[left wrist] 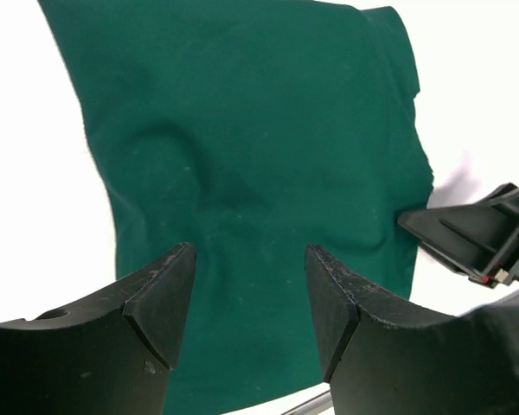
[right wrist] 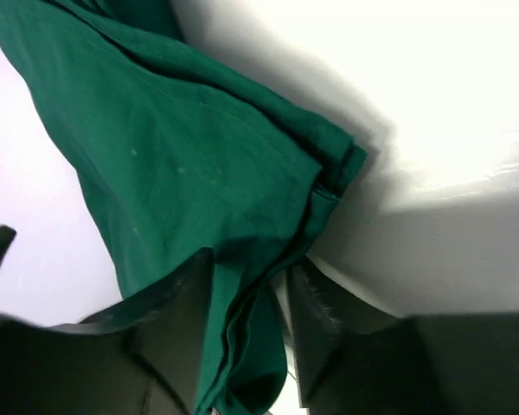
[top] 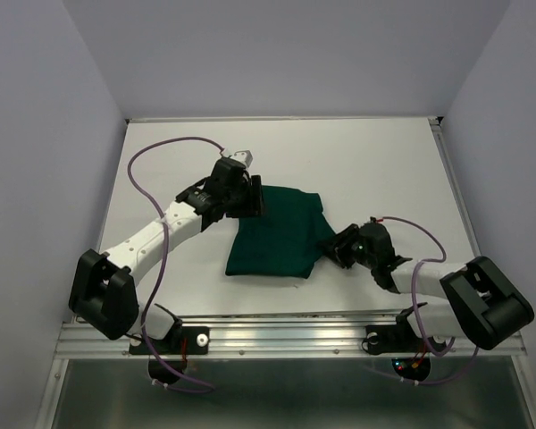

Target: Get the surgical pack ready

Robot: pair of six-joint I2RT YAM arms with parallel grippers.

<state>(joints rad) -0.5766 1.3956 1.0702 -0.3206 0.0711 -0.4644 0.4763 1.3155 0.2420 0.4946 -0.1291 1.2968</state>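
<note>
- Pinching the dark green cloth drape [top: 277,241] at its right-hand edge with the right gripper [top: 332,246], clenched on a bunched fold of the fabric.
- Squeezing several layers of cloth between the two fingers [right wrist: 182,311] in the right wrist view, with a doubled-over hem showing just past the tips and a soft shadow beside the fold.
- Hovering over the far left corner of the drape with the left gripper [left wrist: 246,259], released, its fingers spread apart and holding nothing.
- Showing only green fabric in the gap between those spread fingers; cannot tell whether the tips touch the cloth or hang just above it.
- Lying as a rumpled, roughly rectangular bundle near the middle of the white table [top: 384,170], between the two arms, its near edge fairly straight and its far right corner rounded.
- Creased across the top, with a soft bulge and shallow wrinkles in the left wrist view.
- Reaching in from opposite sides: left arm at the far left corner, right arm at the near part of the right edge, the two grippers well apart.
</note>
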